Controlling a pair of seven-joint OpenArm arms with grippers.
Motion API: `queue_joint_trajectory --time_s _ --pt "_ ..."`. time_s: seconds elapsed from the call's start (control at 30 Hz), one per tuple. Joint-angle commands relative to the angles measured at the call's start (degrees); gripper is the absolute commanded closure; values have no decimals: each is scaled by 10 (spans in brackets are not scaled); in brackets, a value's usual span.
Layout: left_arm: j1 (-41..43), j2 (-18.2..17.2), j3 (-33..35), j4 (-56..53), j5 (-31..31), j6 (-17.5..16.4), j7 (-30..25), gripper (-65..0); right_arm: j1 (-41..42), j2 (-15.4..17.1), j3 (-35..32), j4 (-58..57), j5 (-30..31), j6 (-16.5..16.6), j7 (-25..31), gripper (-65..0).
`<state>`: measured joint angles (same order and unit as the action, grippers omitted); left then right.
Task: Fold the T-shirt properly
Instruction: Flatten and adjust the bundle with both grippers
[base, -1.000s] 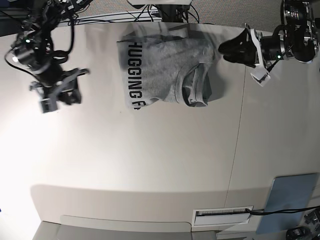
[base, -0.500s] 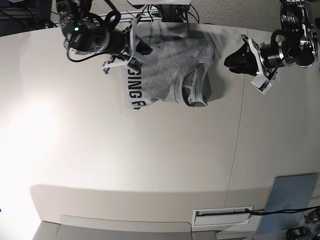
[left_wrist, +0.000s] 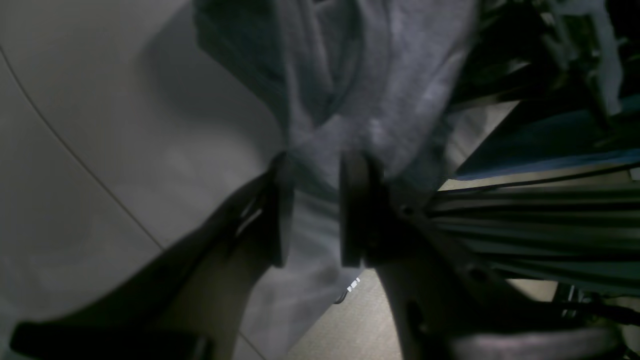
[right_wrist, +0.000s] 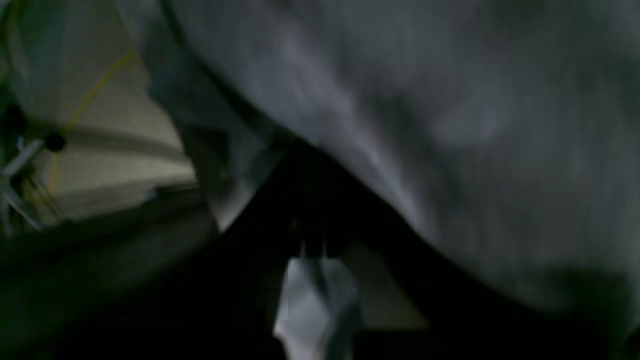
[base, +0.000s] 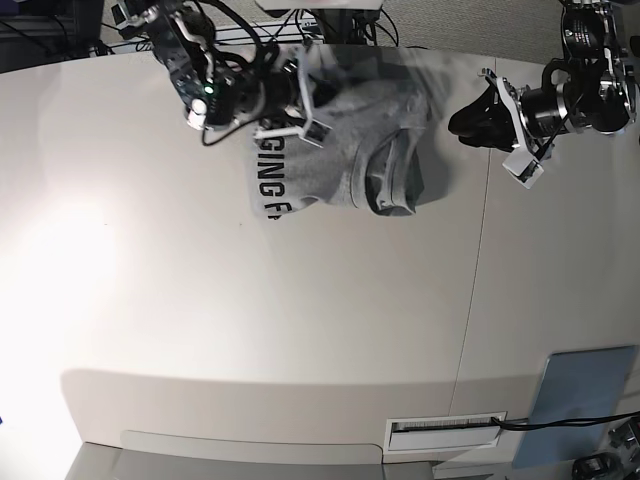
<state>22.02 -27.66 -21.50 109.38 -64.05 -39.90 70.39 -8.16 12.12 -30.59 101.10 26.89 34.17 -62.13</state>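
Observation:
The heather-grey T-shirt (base: 340, 150) lies crumpled at the table's far edge, with black lettering along its left side and the ribbed neck to its right. It also shows in the left wrist view (left_wrist: 350, 75) and fills the right wrist view (right_wrist: 450, 100). My right gripper (base: 318, 98) is over the shirt's far left corner. It is blurred, and its fingers are a dark smear in the right wrist view. My left gripper (base: 458, 120) hangs just right of the shirt. Its jaws stand apart and empty (left_wrist: 317, 215), with the fabric just beyond them.
A blue-grey flat panel (base: 580, 395) lies at the front right corner. A white slotted plate (base: 445, 430) sits at the front edge. A seam (base: 475, 300) runs down the table. Cables (base: 340, 25) hang behind the far edge.
My right arm has swung from the table's left side across to the shirt's far left corner. My left arm has shifted only slightly. The shirt looks unmoved.

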Motion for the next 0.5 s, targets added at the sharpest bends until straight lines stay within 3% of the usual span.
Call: queue_joint_trajectory --time_s 0.0,0.27,0.47 --pt "-3 -8 -4 7 -10 -1 -10 -144 19 -11 2 -4 -10 -16 27 0" --pt "-3 -4 -4 7 -10 -1 -29 -143 102 -61 4 -36 -55 -113 86 0" --pt "-3 59 -4 4 -11 -1 -40 -103 114 -80 57 -3 -61 -116 102 0"
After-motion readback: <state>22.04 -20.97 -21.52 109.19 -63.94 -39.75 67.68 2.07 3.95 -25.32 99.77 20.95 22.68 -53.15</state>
